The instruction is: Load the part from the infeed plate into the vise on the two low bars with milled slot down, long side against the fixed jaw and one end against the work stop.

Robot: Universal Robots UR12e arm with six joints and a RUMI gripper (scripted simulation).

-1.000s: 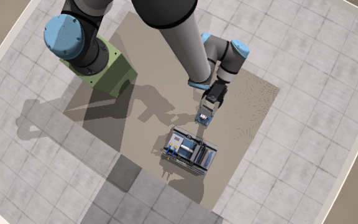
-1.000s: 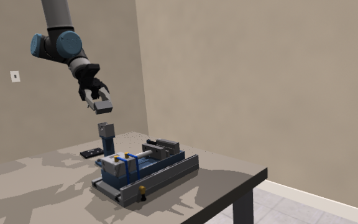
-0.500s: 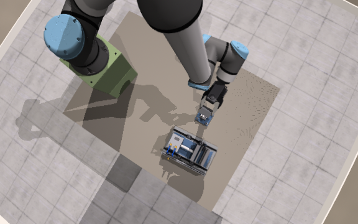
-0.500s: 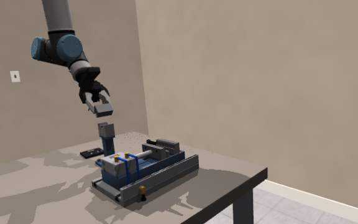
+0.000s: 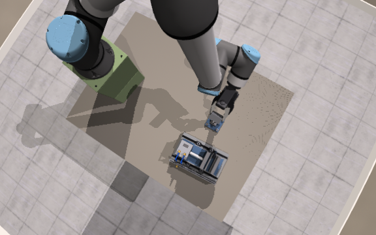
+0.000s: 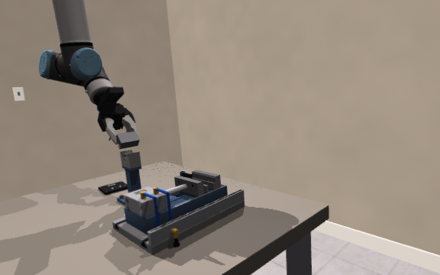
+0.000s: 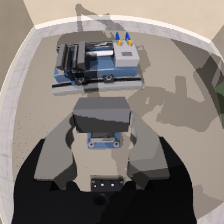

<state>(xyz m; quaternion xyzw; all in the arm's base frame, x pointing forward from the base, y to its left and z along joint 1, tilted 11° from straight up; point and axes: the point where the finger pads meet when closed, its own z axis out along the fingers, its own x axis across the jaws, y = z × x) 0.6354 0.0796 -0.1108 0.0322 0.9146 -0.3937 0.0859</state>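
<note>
My gripper (image 5: 217, 115) (image 6: 127, 137) (image 7: 102, 112) is shut on the part, a plain grey block (image 5: 216, 118) (image 6: 128, 140) (image 7: 102, 111), across its length. It holds the part tilted in the air, just above the grey V-block (image 6: 131, 160) on its blue stand (image 6: 133, 179) (image 7: 104, 145); a gap shows between them. The milled slot is not visible. The vise (image 5: 194, 156) (image 6: 178, 200) (image 7: 100, 67) stands open. Its fixed jaw (image 6: 208, 180) is the far one; the moving jaw (image 6: 189, 186) is on the cylinder's rod (image 6: 176, 189). The low bars and work stop are hard to make out.
The black infeed plate (image 6: 112, 186) (image 7: 106, 184) lies behind the V-block stand in the exterior view, without a block. The air cylinder's grey housing (image 6: 147, 202) (image 7: 126, 53) carries blue hoses. A grey rail (image 6: 205, 211) runs along the vise. The green robot base (image 5: 123, 75) stands farther off.
</note>
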